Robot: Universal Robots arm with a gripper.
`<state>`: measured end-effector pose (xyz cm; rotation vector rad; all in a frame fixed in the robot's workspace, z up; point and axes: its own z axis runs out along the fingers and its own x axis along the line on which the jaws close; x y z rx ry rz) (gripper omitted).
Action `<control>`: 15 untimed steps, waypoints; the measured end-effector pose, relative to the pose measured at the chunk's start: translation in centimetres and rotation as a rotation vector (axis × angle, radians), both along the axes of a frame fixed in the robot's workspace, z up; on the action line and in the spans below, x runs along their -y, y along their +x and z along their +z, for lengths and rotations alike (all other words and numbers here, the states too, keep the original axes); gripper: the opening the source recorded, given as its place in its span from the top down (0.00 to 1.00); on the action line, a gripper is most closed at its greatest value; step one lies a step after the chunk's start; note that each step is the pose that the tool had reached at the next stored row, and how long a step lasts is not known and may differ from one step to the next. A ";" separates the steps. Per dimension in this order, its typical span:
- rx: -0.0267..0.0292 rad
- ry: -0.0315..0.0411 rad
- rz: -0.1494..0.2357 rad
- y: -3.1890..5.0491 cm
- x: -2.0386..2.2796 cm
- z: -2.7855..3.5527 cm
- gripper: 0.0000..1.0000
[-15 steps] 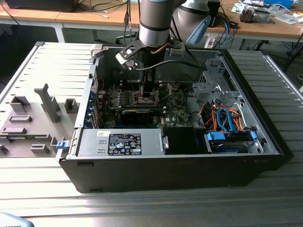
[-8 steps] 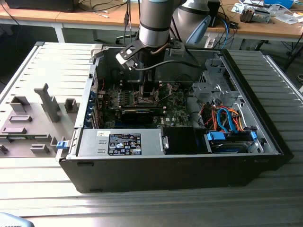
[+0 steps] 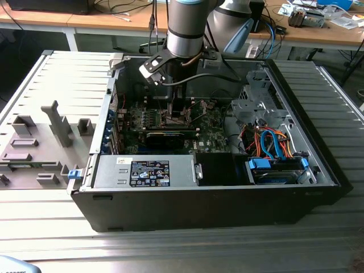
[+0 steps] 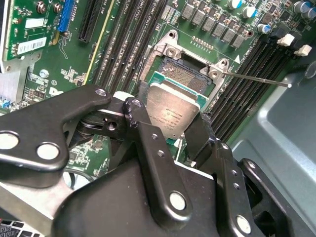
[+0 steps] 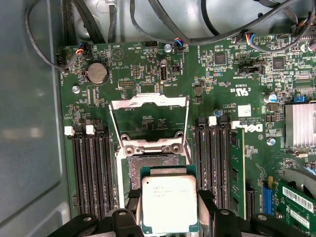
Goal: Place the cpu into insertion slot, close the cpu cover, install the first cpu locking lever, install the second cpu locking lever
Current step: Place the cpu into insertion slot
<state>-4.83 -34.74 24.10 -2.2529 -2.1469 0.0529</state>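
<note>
My gripper [image 5: 170, 210] is shut on the cpu [image 5: 170, 202], a flat square chip with a dull silver top, its black fingers [image 4: 143, 128] gripping two opposite edges. In both wrist views the cpu [image 4: 173, 111] hangs just above the insertion slot [image 5: 153, 164] and covers part of it, tilted in the second wrist view. The slot's dark pin field [image 4: 185, 71] shows beyond the chip. The cpu cover [image 5: 148, 100], a silver frame, stands swung open past the slot. A thin locking lever [image 4: 256, 78] sticks out sideways. In the exterior view the gripper [image 3: 179, 111] reaches down into the computer case.
Black memory slots [image 5: 91, 163] flank the socket on both sides. Cables [image 5: 148, 19] run along the board's far edge. A labelled power supply [image 3: 151, 172] and a drive bay with orange and blue cables [image 3: 273, 148] sit in the case. Case walls [image 3: 199, 205] surround everything.
</note>
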 end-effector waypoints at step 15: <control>0.0000 0.0000 0.000 0.00 -0.24 -0.37 0.45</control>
